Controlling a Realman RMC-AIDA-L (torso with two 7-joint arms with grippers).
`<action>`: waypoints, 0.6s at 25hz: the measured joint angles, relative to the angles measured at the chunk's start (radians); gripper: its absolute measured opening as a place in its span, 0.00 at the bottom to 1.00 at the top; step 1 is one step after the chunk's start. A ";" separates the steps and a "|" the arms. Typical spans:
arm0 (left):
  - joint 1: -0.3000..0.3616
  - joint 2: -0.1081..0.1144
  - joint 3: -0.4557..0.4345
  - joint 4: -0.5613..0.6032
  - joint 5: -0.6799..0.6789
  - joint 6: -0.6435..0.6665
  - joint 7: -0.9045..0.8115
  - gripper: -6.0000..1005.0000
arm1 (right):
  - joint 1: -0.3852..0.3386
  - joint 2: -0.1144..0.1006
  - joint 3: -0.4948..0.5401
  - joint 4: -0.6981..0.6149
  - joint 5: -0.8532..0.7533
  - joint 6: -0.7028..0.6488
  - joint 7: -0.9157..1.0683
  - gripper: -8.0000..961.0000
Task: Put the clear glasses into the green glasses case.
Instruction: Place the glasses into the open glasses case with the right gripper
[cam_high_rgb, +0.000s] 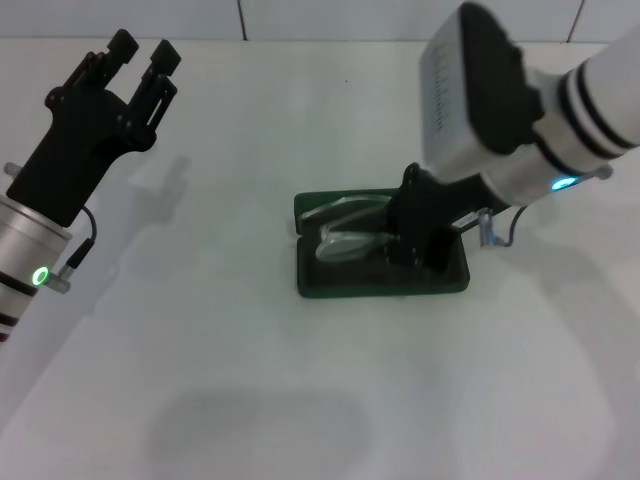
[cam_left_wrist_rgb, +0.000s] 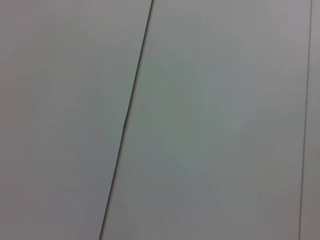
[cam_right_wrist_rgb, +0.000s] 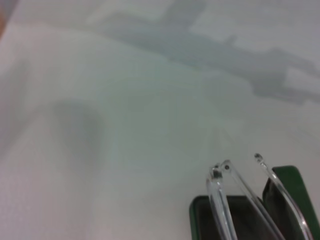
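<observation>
The left gripper, a black two-fingered tool on a silver wrist, hangs above the tabletop's far left corner with its fingers spread apart and nothing between them. The smooth white tabletop is matte and carries soft grey shadows. Near its middle lies the dark green oblong hinged glasses case, opened flat, with rounded corners and a dark lining. The clear colourless plastic glasses are held above it, lenses glinting pale over the lining. The right gripper, black beneath a bulky white-and-black wrist, reaches down over the case at the glasses; whether its fingers are parted or clenched cannot be told. The left wrist view shows only a pale grey panelled wall with a thin dark seam. The right wrist view shows the glasses' thin curved transparent arms rising over the case's green edge.
</observation>
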 joint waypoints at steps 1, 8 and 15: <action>0.000 0.000 0.000 0.000 0.000 0.000 0.000 0.53 | 0.004 0.001 -0.019 0.000 -0.008 0.008 0.006 0.19; 0.001 -0.001 0.000 -0.001 -0.001 -0.001 -0.001 0.53 | 0.001 0.004 -0.124 -0.005 -0.025 0.041 0.033 0.19; -0.002 -0.002 0.004 -0.002 0.001 -0.002 -0.004 0.53 | -0.042 0.005 -0.233 -0.062 -0.121 0.123 0.125 0.19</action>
